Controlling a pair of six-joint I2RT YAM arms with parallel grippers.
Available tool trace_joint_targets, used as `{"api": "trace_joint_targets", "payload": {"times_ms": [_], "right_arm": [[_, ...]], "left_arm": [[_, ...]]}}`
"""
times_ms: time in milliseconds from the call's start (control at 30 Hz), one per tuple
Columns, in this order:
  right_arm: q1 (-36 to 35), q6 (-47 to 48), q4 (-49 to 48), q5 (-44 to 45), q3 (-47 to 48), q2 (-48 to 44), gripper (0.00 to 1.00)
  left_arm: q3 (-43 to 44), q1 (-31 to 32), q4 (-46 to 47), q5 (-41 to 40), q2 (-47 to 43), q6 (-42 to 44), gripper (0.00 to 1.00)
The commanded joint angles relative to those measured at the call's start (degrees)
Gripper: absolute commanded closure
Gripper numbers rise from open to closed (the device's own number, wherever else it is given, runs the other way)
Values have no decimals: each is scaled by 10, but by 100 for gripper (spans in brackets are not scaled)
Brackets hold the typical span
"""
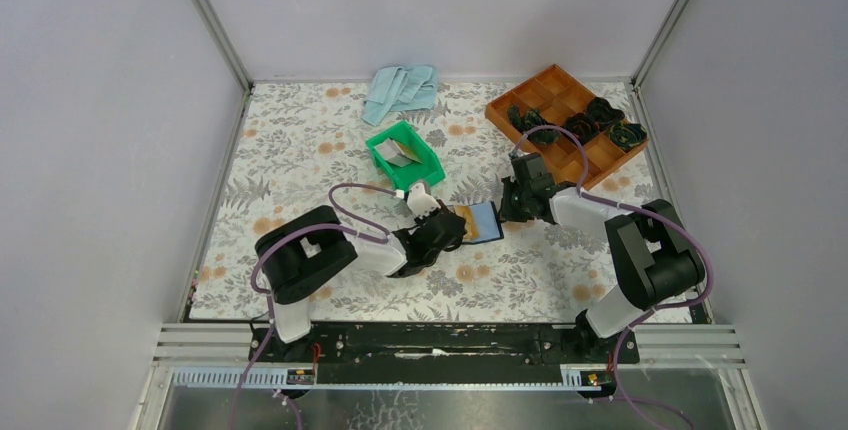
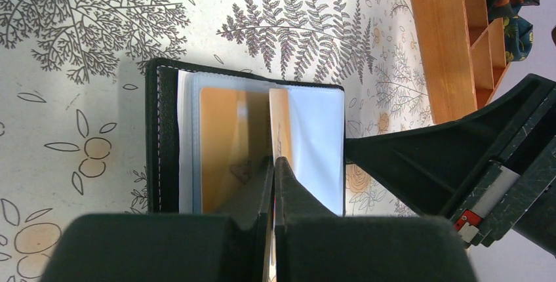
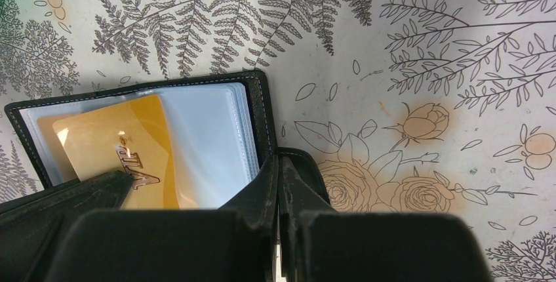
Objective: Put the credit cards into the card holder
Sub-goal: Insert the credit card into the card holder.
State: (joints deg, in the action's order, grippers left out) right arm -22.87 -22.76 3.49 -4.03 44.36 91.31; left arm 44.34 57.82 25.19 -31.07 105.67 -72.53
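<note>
Left gripper [image 2: 275, 170] is clamped tight on a gold card [image 2: 280, 121], which it holds on edge over the open card holder [image 2: 315, 144]. The card's far end is down among the clear plastic sleeves. Another gold patch shows on the sleeve just to its left (a second card or only a reflection, I cannot tell from where I stand).

The right gripper [image 3: 280, 170] is pinched shut on the black stitched flap of the card holder at its right side, opposite the left gripper, so the two grippers face each other across it. From the right wrist view the gold card lies tilted across the sleeves, with "VIP" lettering on it.

The card holder lies open on the flower-patterned table [image 1: 300, 150], about the middle, between the two arms. Just behind it, towards the back wall, stands a green bin [image 1: 430, 162] with greyish cards [image 1: 395, 155] lying inside. A blue cloth [image 1: 402, 90] is crumpled at the far edge of the table beyond the bin. A wooden tray [image 1: 545, 75] with compartments sits at the far right, and dark bundles fill some of its sections.
</note>
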Motion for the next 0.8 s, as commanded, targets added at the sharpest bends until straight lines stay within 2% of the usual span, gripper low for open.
{"api": "trace_joint_targets", "payload": {"times_ms": [0,233,767], "right_arm": [[0,9,-12,6,12,14,100],[0,9,-12,9,15,18,100],[0,9,-8,13,18,21,100]], "left_arm": [[-30,6,-88,15,20,18,100],[-57,9,-82,24,12,12,100],[-34,10,-73,41,38,26,100]]}}
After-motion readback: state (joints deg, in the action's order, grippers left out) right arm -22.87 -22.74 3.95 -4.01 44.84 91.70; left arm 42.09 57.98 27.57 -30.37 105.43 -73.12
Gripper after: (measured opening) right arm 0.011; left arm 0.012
